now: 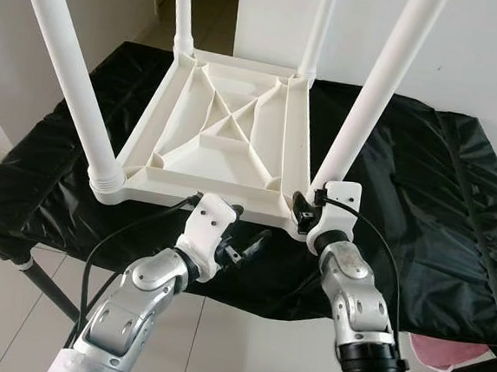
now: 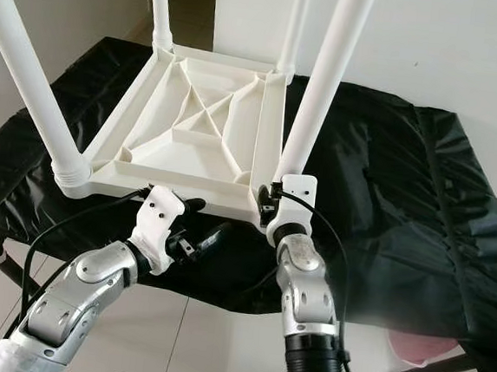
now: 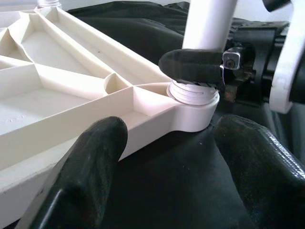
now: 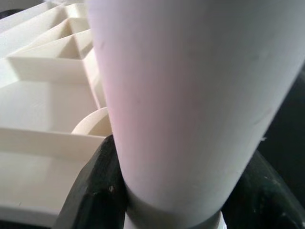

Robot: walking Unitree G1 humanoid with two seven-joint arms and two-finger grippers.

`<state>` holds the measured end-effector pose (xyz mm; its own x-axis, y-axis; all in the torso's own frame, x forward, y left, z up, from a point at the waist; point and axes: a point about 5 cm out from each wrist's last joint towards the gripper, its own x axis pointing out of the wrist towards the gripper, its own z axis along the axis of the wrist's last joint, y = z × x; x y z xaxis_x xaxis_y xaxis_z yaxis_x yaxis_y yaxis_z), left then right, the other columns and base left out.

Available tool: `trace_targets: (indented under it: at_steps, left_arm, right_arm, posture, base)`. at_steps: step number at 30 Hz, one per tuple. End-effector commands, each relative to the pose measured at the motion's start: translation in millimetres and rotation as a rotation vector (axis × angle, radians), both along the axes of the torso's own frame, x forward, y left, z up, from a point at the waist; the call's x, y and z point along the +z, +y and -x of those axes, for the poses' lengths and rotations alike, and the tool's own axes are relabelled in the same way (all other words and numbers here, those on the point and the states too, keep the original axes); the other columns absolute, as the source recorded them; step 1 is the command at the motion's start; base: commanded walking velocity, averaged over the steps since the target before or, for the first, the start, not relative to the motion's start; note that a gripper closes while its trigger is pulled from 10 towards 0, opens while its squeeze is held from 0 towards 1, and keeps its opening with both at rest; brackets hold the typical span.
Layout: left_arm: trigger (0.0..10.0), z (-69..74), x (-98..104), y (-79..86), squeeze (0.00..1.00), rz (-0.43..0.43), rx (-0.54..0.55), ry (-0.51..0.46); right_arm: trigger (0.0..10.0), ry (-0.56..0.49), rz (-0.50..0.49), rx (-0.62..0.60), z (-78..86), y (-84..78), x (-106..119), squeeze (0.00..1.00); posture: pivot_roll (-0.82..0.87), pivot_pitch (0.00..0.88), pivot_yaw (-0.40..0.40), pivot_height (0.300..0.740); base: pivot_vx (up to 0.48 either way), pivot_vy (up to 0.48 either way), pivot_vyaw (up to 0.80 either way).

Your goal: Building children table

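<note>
We see a white plastic kids' table (image 1: 227, 132) flipped upside down on a black cloth (image 1: 438, 203) covering a work surface, ribbed underside up, 4 white legs pointing up.

Left gripper (image 1: 246, 234) sits just off the table's near edge, fingers spread wide w/ nothing between them. In the left wrist view its two black fingers (image 3: 83, 176) frame the near-right corner socket (image 3: 193, 107) ahead of it, cloth beneath. One finger looks close to the edge rim; can't tell if touching. Near-left leg (image 1: 67, 66) stands well off to this gripper's left, screwed into its corner.

Right gripper (image 1: 307, 210) is at the near-right corner, closed round the base of the near-right leg (image 1: 379, 84), just above the socket collar. Right wrist view: leg (image 4: 186, 105) up close, black fingers (image 4: 95, 186) pressed on both sides. Leg rises up and away from the gripper, tilted to the right in the head views.

Beyond both grippers, the two far legs (image 1: 184, 11) stand at the table's far corners. Pink object (image 1: 447, 353) low, right of the right arm, below the cloth edge; can't tell what it is. Pale tile floor (image 1: 243, 351) under the arms.
</note>
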<state>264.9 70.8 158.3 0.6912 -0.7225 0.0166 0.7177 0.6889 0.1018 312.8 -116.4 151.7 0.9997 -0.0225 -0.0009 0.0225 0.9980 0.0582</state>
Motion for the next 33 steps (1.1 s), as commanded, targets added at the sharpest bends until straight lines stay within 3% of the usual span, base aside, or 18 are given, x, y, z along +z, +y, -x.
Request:
trace_targets:
  at_steps: [1, 7, 8, 9, 10, 22, 23, 25, 26, 33]
  left_arm:
    - [10.0, 2.6, -5.8, -1.4, 0.0, -0.009, -0.011, 0.019]
    - [10.0, 3.4, -6.4, -1.6, 0.0, -0.011, -0.015, 0.02]
    - [10.0, 2.9, -6.2, -1.7, 0.0, -0.011, -0.016, 0.019]
    - [10.0, 2.9, -6.2, -1.7, 0.0, -0.011, -0.016, 0.019]
    - [10.0, 2.0, -5.7, -1.5, 0.0, -0.012, -0.015, 0.017]
    - [10.0, 1.6, -3.9, 0.7, 0.0, 0.001, 0.004, 0.009]
    - [10.0, 0.9, -2.5, 1.9, 0.0, 0.004, 0.012, 0.0]
    - [10.0, 0.9, -2.5, 1.9, 0.0, 0.004, 0.012, 0.0]
    - [10.0, -1.0, -0.9, 4.7, 0.0, 0.0, 0.024, -0.012]
    - [10.0, -24.0, 12.5, 30.4, 0.0, -0.054, 0.083, -0.081]
  right_arm:
    - [10.0, 0.071, -0.029, -0.04, 6.4, 2.9, -13.3, 0.0]
    - [10.0, 0.052, -0.017, -0.034, 6.4, -0.7, -8.2, 0.0]
    - [10.0, 0.041, -0.023, -0.019, 6.1, -1.5, -6.4, 0.89]
    - [10.0, 0.041, -0.023, -0.019, 6.1, -1.5, -6.4, 0.89]
    - [10.0, 0.033, -0.028, -0.01, 6.1, -1.7, -4.5, 1.0]
    - [10.0, -0.031, -0.018, 0.023, 9.7, -7.2, 3.5, 1.0]
    - [10.0, -0.054, -0.015, 0.039, 13.6, -7.8, 5.3, 0.11]
    - [10.0, -0.054, -0.015, 0.039, 13.6, -7.8, 5.3, 0.11]
    - [10.0, -0.078, -0.003, 0.052, 18.5, -9.5, 6.3, 0.0]
    - [10.0, -0.076, -0.003, 0.063, 36.7, -19.8, -3.2, 0.0]
  posture:
    - [0.01, 0.083, -0.052, 0.74]
    - [0.01, 0.083, -0.052, 0.74]
    - [0.0, 0.085, -0.046, 0.74]
    - [0.0, 0.085, -0.046, 0.74]
    - [0.0, 0.085, -0.045, 0.74]
    - [0.0, 0.09, -0.052, 0.74]
    - [0.0, 0.094, -0.052, 0.74]
    - [0.0, 0.094, -0.052, 0.74]
    - [0.0, 0.097, -0.051, 0.74]
    - [0.0, 0.104, -0.045, 0.74]
  base:
    - [0.0, 0.0, 0.0]
    - [0.0, 0.0, 0.0]
    - [0.0, 0.0, 0.0]
    - [0.0, 0.0, 0.0]
    - [0.0, 0.0, 0.0]
    - [0.0, 0.0, 0.0]
    - [0.0, 0.0, 0.0]
    - [0.0, 0.0, 0.0]
    - [0.0, 0.0, 0.0]
    - [0.0, 0.0, 0.0]
